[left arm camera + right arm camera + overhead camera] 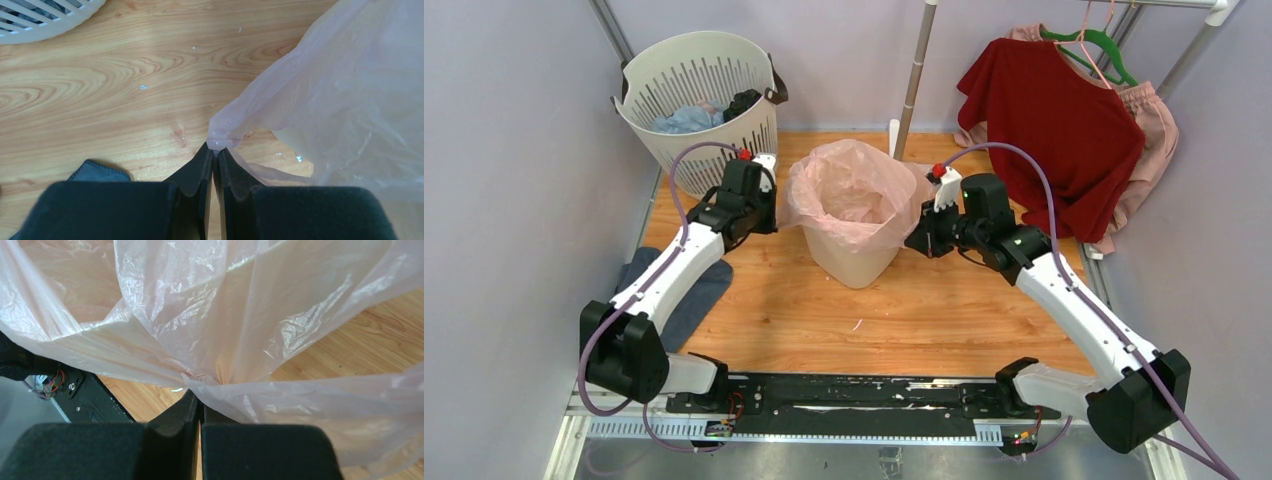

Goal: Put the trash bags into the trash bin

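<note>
Cream-beige trash bin [854,264] stands mid-scene on the wooden table [944,320], with the pale-pink trash bag [849,185] draped over its rim and sagging into its mouth. Left gripper [216,149] is pinched tight on the bag's left edge, and right gripper [199,399] is likewise clamped on its right edge. Slotted white basket [704,85] is at far left.

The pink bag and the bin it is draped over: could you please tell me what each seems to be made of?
The pink bag looks like thin plastic film: translucent, glossy and finely crinkled, with highlights on its folds. The bin seems to be rigid moulded plastic, cream, with smooth, fairly matte walls, though the look alone leaves that open.
</note>
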Controlling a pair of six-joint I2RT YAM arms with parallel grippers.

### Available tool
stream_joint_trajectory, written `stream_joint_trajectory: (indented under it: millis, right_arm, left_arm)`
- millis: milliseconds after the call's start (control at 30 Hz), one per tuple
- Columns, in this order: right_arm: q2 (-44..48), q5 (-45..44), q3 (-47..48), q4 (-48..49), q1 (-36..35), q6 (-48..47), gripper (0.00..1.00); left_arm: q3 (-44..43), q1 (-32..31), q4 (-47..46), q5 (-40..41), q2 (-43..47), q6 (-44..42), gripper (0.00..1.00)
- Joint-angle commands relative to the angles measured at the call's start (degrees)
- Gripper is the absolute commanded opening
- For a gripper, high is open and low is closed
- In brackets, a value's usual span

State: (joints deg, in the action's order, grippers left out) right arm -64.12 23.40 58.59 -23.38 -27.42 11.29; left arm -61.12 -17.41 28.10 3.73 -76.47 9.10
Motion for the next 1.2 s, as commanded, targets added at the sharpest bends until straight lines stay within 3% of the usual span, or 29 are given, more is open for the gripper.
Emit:
stream_joint_trajectory:
  millis: [0,300,800,1167]
  right_arm:
    - [-1.3,-9.6,-2.5,-1.8,-0.3,0.5,0.01]
    - [-4.0,-16.4,-3.1,-0.8,1.1,2.4,0.00]
    - [-9.7,-16.6,-5.3,3.1,1.7,2.8,0.00]
    - [-2.2,-14.8,-2.5,0.0,1.7,2.3,0.00]
  left_arm:
    - [2.0,0.5,-1.4,5.6,-1.6,-0.2,0.12]
    - [1.2,0.4,-1.8,4.6,-1.1,0.7,0.12]
    - [-0.7,0.4,-1.5,-1.1,5.0,3.1,0.13]
    - [5.0,0.4,-5.1,5.9,1.6,2.6,0.10]
